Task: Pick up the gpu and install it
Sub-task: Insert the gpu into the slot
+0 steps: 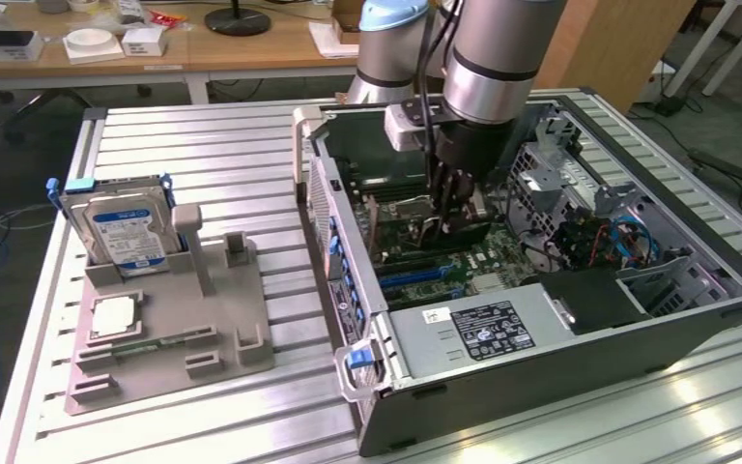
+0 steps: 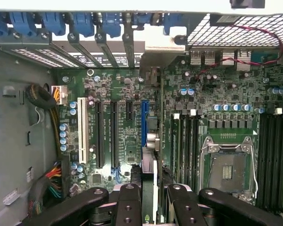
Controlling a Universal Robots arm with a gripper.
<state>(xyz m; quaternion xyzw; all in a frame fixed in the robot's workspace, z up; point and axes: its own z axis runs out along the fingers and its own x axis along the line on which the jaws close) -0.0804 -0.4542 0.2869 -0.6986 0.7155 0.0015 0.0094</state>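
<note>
Fingers (image 2: 129, 203) tight on the gpu (image 2: 149, 186)

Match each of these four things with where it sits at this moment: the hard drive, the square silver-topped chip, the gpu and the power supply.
Things:
1. hard drive
2. square silver-topped chip
3. gpu
4. power supply

Places:
a. held in the gripper above the motherboard
b. standing upright in the grey holder
c. fixed in a corner of the computer case, label facing up
d. lying flat on the grey holder

Pairs: 1-b, 2-d, 3-a, 4-c
</note>
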